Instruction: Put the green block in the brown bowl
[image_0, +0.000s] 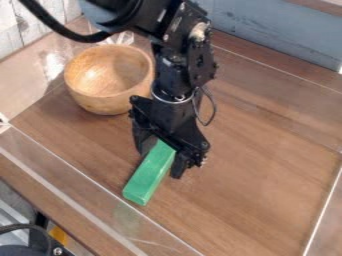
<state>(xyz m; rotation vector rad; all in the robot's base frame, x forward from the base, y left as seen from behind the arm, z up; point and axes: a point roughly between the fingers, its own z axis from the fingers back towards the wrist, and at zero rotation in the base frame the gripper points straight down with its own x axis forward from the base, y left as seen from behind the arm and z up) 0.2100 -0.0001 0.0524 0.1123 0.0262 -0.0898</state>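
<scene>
brown bowl (107, 80) — nothing inside

Bright green block (148, 175), light-brown grained bowl (107, 80) — black arm (171, 70), dark wood-grain table (254, 150).

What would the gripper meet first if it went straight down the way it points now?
Most likely the green block: the gripper stands open, pointing down over the block's upper end. Depth is unclear, so one finger might reach the wooden table beside it.
</scene>
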